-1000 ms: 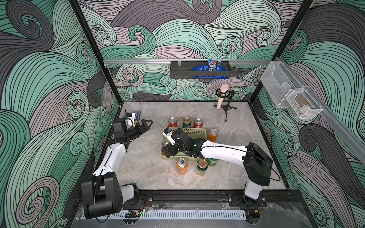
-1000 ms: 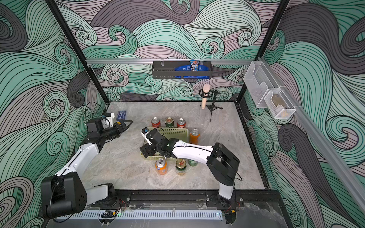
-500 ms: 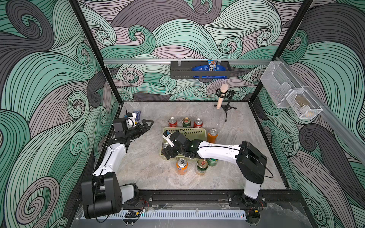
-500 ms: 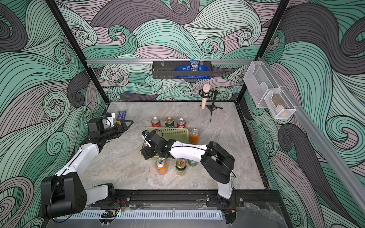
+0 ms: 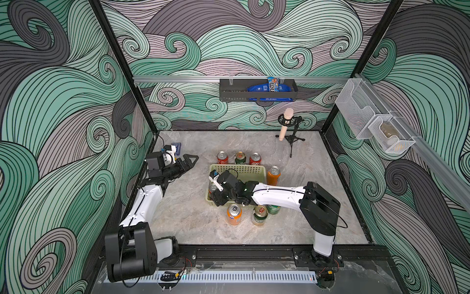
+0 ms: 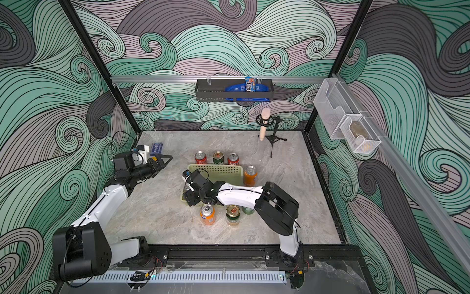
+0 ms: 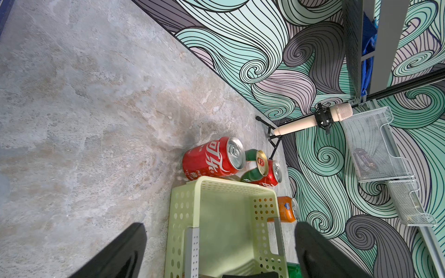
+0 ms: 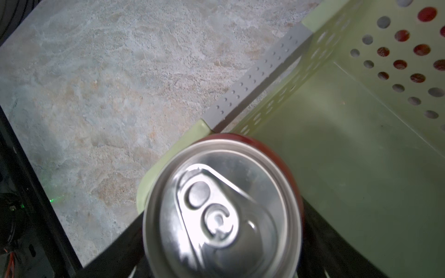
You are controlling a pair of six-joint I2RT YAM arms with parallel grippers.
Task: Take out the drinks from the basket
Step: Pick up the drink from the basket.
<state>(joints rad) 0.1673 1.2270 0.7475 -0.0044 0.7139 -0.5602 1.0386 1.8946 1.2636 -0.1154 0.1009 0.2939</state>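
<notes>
The right gripper (image 5: 217, 197) pinches a red can (image 8: 221, 211) standing in the lower-left corner of the basket (image 5: 237, 168), mid-frame in both top views. The left gripper (image 5: 192, 161) hangs spread, left of the basket. Seven other cans (image 5: 240, 157) stand on the bench (image 5: 190, 216) around it.

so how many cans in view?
8. Three in a row behind the basket; an orange one by its right end; orange, green-gold and green in front, the green partly under the right arm; a red can inside, in the right gripper.
</notes>
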